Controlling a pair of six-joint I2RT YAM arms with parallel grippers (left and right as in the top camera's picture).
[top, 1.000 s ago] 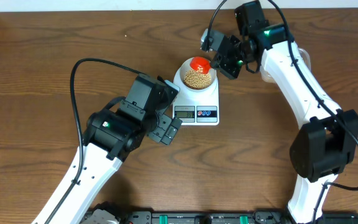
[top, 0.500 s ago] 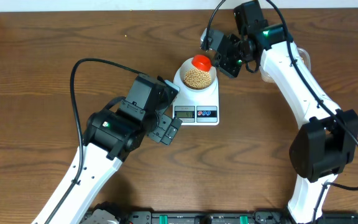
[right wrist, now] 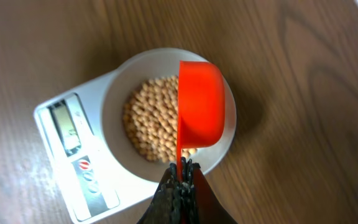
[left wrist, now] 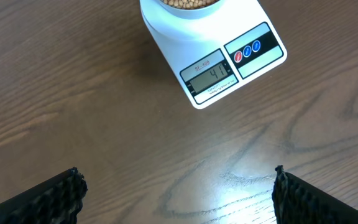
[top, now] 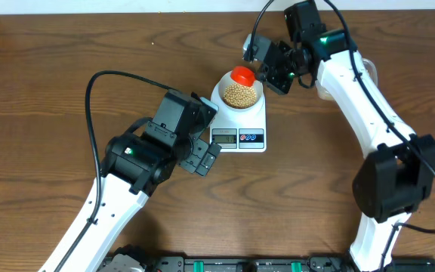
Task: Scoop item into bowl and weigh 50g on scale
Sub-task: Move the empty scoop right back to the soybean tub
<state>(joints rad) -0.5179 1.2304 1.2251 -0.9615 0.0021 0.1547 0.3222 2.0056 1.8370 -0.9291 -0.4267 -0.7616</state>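
The right gripper (right wrist: pixel 180 182) is clamped on the thin handle of a red-orange scoop (right wrist: pixel 201 102). The scoop's cup hangs over the far side of the bowl (right wrist: pixel 112 99), and whether anything is in it cannot be told. The white bowl stands on the far end of the scale (left wrist: pixel 173 37) and holds a heap of tan beans (right wrist: pixel 151 118). At the scale's near end the display (left wrist: pixel 213 76) reads 41, with three small buttons to its right. The left gripper (left wrist: pixel 176 179) hovers over the wooden table (left wrist: pixel 73 93) just near-left of the scale, fingers spread wide, grasping nothing.
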